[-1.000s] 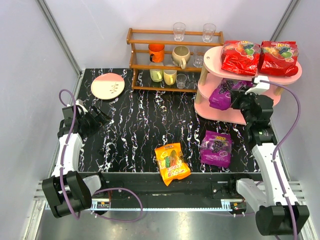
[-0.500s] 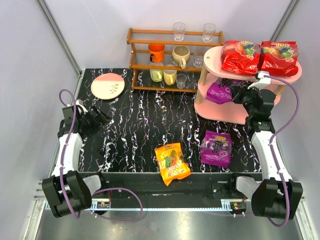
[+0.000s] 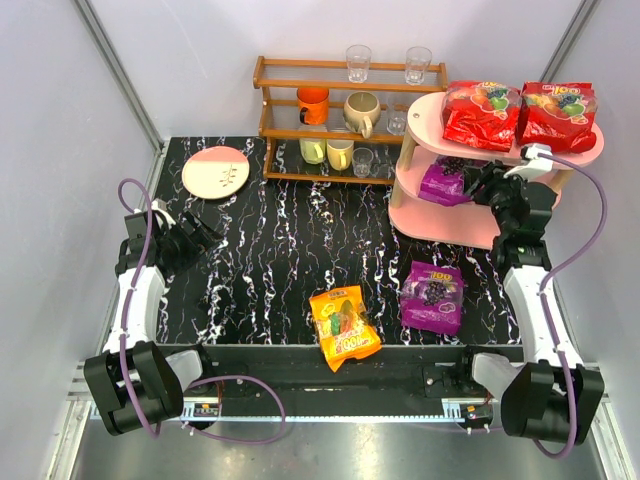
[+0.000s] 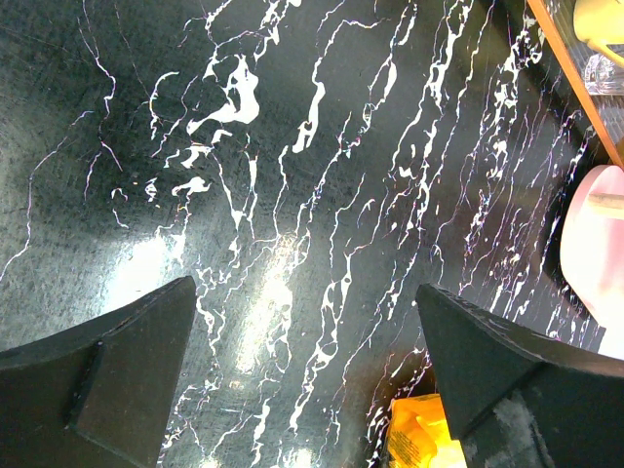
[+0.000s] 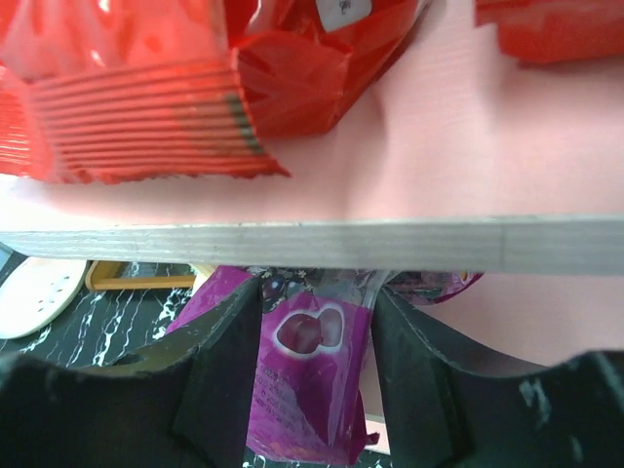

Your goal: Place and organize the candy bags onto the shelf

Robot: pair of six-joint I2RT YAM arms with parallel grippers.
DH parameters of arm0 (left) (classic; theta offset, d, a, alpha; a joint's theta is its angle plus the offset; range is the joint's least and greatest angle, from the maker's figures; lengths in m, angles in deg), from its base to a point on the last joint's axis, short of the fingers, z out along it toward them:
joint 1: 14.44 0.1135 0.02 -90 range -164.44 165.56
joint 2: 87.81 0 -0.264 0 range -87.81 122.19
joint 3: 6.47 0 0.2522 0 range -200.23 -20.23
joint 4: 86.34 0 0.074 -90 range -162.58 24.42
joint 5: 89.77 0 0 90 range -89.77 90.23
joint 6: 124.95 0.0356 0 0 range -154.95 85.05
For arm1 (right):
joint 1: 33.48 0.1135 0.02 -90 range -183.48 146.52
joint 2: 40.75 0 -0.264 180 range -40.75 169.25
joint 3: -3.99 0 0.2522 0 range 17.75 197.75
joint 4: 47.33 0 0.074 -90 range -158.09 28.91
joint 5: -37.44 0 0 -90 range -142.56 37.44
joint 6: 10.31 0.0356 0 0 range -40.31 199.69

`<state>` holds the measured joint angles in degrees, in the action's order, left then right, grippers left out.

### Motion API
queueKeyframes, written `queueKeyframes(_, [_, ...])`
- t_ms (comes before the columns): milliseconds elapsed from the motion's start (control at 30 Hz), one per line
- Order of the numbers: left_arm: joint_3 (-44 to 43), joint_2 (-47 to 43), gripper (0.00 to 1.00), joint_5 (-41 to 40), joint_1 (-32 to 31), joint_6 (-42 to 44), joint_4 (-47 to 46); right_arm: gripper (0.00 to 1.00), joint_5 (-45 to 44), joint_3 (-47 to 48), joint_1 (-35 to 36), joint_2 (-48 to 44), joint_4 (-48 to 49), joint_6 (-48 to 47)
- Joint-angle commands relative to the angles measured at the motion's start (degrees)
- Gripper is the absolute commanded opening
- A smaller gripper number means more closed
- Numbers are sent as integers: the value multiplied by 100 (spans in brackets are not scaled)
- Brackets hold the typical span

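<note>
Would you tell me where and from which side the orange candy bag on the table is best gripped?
The orange candy bag lies flat, so grip its near crimped end, which seems to overhang the table. A pincer coming from above could probably close across that thin seam more easily than the puffy middle.

Plate (image 3: 216, 171) left of wooden cup rack (image 3: 310, 87).

Rear R of desk (image 3: 280, 250): shelf (image 3: 428, 118). Top tier: bag 1 (image 3: 481, 113) L, bag 2 (image 3: 557, 114) R, side by side. Mid tier: bag 3 (image 3: 443, 182), R gripper (image 3: 478, 183) half open at its R end. Rack (image 3: 340, 120) just L of shelf; plate (image 3: 216, 171) rear L. Desk front: bag 4 (image 3: 343, 326), bag 5 (image 3: 432, 296) to its R, before shelf.
</note>
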<state>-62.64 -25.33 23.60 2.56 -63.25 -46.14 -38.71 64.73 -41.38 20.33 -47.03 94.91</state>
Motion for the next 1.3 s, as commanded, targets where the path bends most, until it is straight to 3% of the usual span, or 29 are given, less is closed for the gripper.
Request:
queueKeyframes(0, [-136, 19, 99, 79, 41, 52, -209, 56, -409, -57, -27, -517, 343, 24])
queueKeyframes(167, [-127, 19, 99, 114, 32, 43, -218, 64, -760, -294, -27, -1009, 71, 77])
queueKeyframes(467, [-118, 10, 99, 202, 32, 26, -262, 63, -638, -489, -27, -2125, -922, 551])
queueKeyframes(533, [-109, 1, 99, 211, 41, 26, -262, 58, -263, -445, -27, -2223, -1307, 753])
queueKeyframes(567, [-109, -7, 99, 211, 32, 26, -270, 44, -68, -444, -27, -2267, -1371, 850])
queueKeyframes(667, [-118, -16, 99, 220, 32, 26, -271, 17, 680, -585, -19, -2241, -1748, 1254])
queueKeyframes(700, [-101, -16, 99, 220, 41, 26, -271, 12, 716, -611, -18, -2223, -1828, 1481])
queueKeyframes(867, [-92, -52, 99, 220, 41, 34, -271, 0, 620, -734, -18, -2048, -2267, 1808])
queueKeyframes(1067, [-100, -43, 99, 220, 41, 34, -262, 0, -22, -594, -18, -1556, -2751, 2028])
queueKeyframes(1267, [-109, -34, 99, 185, 32, 52, -244, 0, -514, -585, -18, -1221, -2532, 2160])
